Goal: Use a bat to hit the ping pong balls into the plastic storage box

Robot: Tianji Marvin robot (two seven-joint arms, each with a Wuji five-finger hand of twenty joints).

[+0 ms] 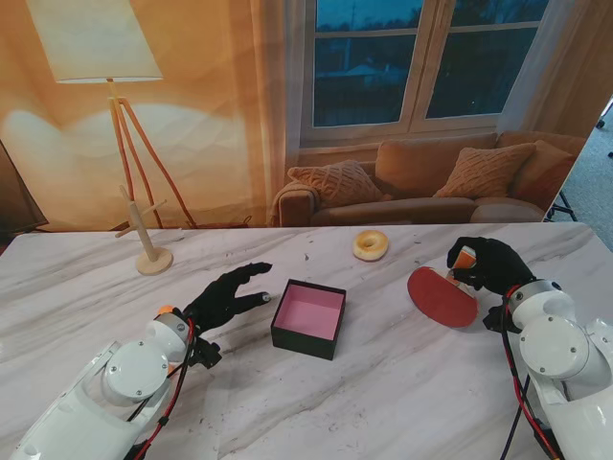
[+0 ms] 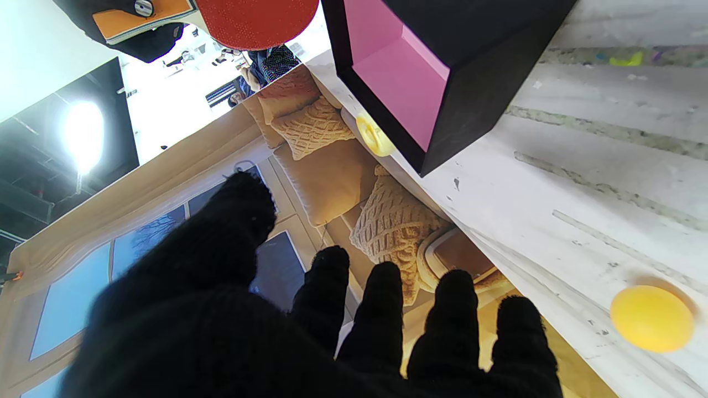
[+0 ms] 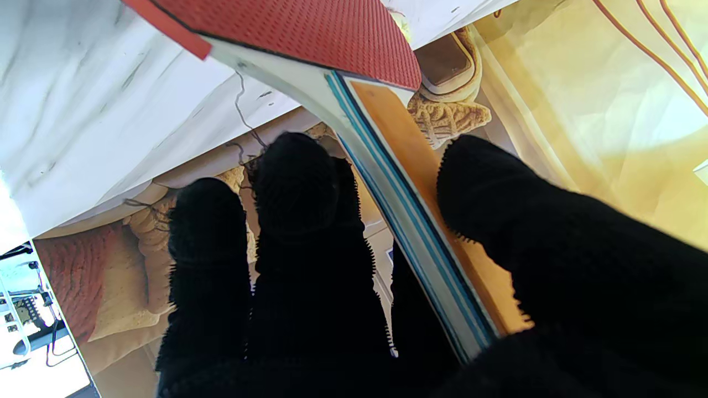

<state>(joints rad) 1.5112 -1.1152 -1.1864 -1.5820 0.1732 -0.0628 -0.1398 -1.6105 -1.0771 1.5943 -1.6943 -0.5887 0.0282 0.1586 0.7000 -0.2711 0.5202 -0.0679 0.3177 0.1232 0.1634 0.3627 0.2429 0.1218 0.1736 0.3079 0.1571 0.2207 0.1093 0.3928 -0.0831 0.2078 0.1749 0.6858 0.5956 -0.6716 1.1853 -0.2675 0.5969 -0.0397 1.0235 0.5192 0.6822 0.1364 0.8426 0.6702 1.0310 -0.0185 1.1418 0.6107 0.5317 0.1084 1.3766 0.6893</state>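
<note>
Left wrist view alone shows the ball (image 2: 651, 319); left hand (image 1: 226, 297) spread, empty; right hand (image 1: 488, 264) grips bat (image 1: 442, 296).

White marble table (image 1: 402, 383) carries box (image 1: 308, 319), doughnut (image 1: 371, 245), wooden stand (image 1: 151, 251).

Storage box (image 1: 308, 319) sits at frame centre on the bench (image 1: 383, 393). Left hand (image 1: 225, 297) just left of it; right hand (image 1: 490, 265) w/ bat (image 1: 442, 297) at mid-right. Donut (image 1: 371, 245) above centre, wooden stand (image 1: 146, 240) upper left. Ball (image 2: 652, 319) on bench near left hand.
</note>
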